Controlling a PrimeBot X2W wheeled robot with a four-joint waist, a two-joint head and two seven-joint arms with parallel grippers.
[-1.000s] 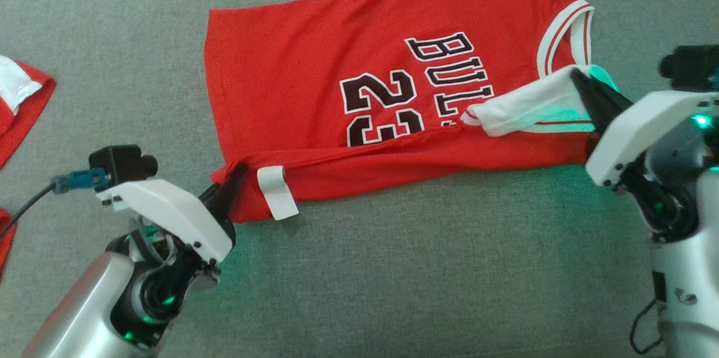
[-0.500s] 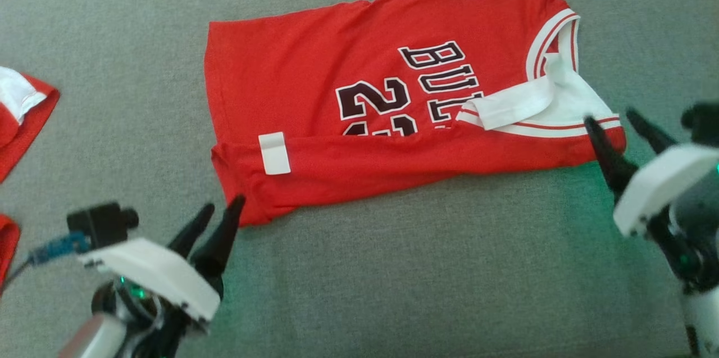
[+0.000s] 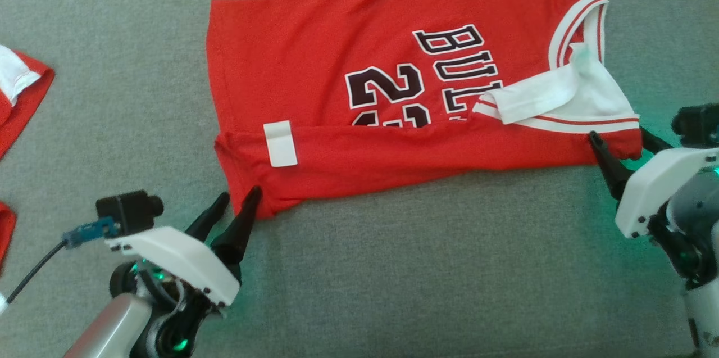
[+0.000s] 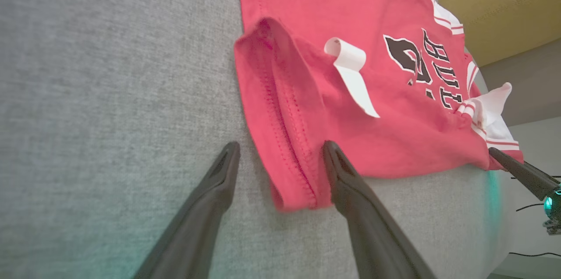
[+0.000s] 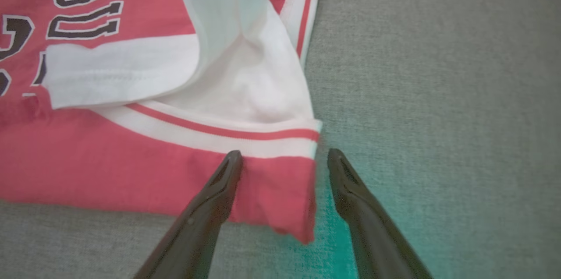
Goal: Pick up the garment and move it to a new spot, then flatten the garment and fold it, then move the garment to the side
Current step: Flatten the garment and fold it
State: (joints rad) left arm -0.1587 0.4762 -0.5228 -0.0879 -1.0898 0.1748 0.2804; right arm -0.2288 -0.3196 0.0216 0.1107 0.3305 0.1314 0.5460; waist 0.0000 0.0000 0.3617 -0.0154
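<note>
Head view first: where does the garment (image 3: 365,82) lie, and how far along is the job?

It lies spread on the grey surface (image 3: 421,268), toward the far side, hem to the left and collar end to the right. Its near edge is turned up over the body in a long band that covers the lower part of the number. A white tag (image 3: 280,143) shows on that band, and a white sleeve (image 3: 533,102) lies across the lettering at the right. I judge the relocating and flattening not yet done.

And the grippers there?

The left gripper (image 3: 240,194) sits at the near left corner and the right gripper (image 3: 618,134) at the near right corner. Both have their fingers spread and grip nothing.

Left wrist view?

The fingers stand wide. The stitched hem corner lies loose between them, one tip over bare surface, the other at the cloth's edge. Nothing is pinched. The tag curls up off the band.

Right wrist view?

It is much the same: fingers wide, with the red corner below the striped white trim between them. One tip is over the cloth, the other over bare surface. That corner looks a little rumpled.

So what is left?

By my reading, pulling it nearer and flattening it, then folding, since the far part is only one layer and the shape is long. Then the shift to the side. Other red clothing (image 3: 22,94) lies at the left edge, well apart.
</note>
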